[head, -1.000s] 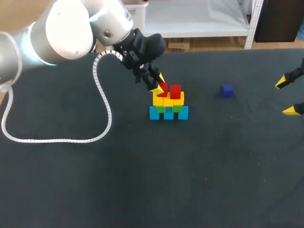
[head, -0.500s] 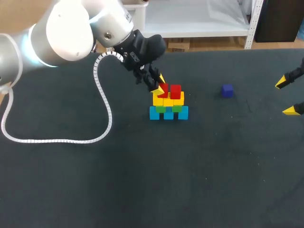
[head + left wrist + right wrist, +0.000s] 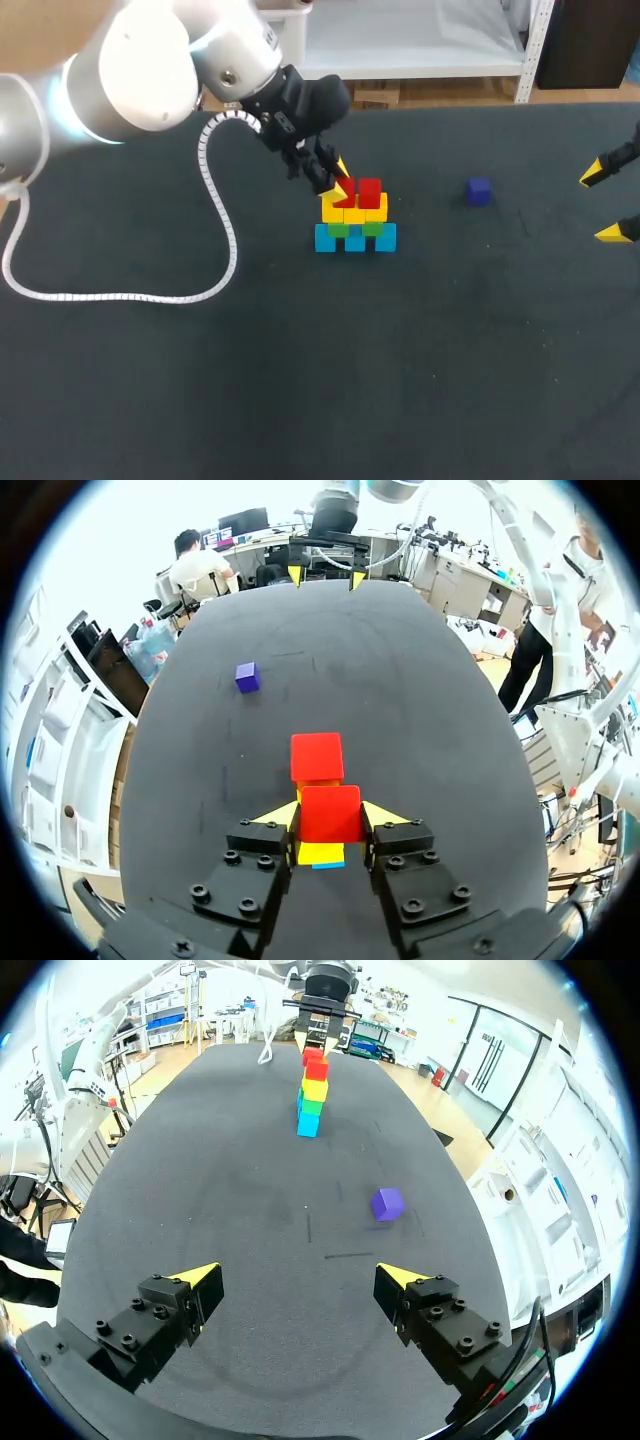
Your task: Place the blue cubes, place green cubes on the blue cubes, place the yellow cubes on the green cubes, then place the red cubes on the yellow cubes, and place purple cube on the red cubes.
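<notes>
ROBOTICS LAB: A heavy white-jointed left arm (image 3: 140,70) extends from the upper left of the frame over a dark matte tabletop (image 3: 300,400). Its white coiled cable (image 3: 226,222) trails across the surface, while the yellow-tipped right claw (image 3: 602,204) juts in at the right edge.

Lone cube (image 3: 478,190) right of stack (image 3: 355,222)
</notes>
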